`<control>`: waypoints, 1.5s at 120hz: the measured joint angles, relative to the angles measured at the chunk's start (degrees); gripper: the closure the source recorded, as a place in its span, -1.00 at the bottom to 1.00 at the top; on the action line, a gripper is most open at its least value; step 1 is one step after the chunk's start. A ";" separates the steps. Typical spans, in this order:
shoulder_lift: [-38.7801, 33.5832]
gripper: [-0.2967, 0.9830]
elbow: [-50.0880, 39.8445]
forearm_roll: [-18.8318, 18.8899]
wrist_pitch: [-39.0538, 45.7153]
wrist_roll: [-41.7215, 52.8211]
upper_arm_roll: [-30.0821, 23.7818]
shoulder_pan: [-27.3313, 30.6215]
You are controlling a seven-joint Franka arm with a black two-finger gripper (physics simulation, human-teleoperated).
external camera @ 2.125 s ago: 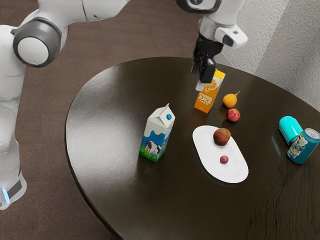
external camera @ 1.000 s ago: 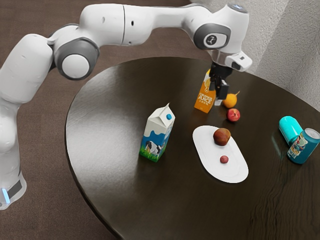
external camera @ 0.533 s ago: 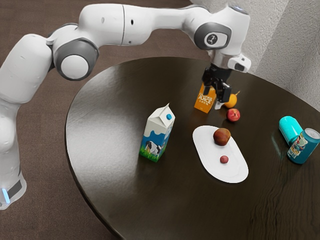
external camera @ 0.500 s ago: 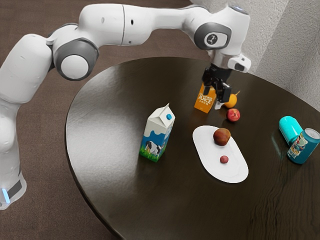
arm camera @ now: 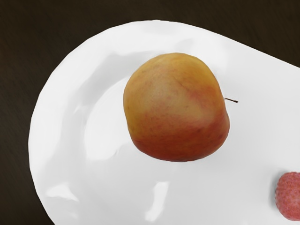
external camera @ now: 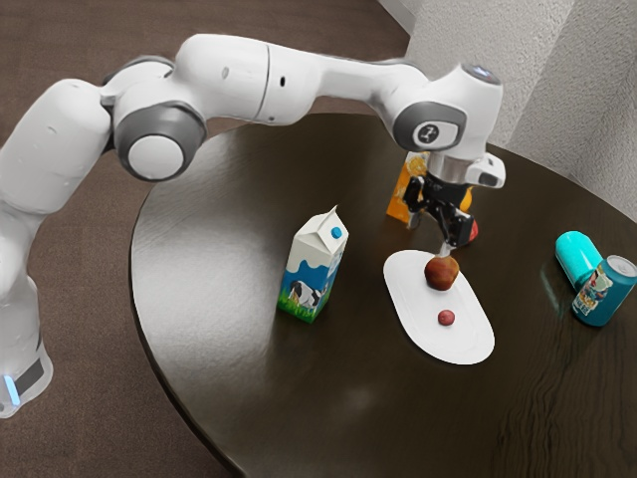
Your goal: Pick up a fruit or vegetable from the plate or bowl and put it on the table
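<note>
The gripper (external camera: 434, 235) was over the apple (external camera: 441, 274), its 2 fingers spread with nothing pinched between them. The apple sat on the white plate (external camera: 414, 317), toward its 12 o'clock end on the exterior view's clock, and a thin stem (arm camera: 231, 100) poked out of it in the wrist view. From the apple, a small red fruit (external camera: 446, 318) lay at 6 o'clock on the same plate. Off the plate, on the dark table (external camera: 219, 259), a red fruit (external camera: 473, 234) and an orange fruit (external camera: 468, 201) were near 1 o'clock, partly hidden by the gripper. The juice carton (external camera: 399, 206) stood at 11, the milk carton (external camera: 313, 271) at 9, and the can (external camera: 600, 297) and turquoise cylinder (external camera: 575, 256) at 3.
</note>
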 joint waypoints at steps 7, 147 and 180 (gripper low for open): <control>1.15 -0.54 0.45 0.00 1.63 -0.65 0.07 0.20; 11.31 0.00 4.54 -0.58 12.61 -4.47 1.59 0.17; 6.25 0.22 7.84 0.46 9.35 -5.31 -4.48 -2.02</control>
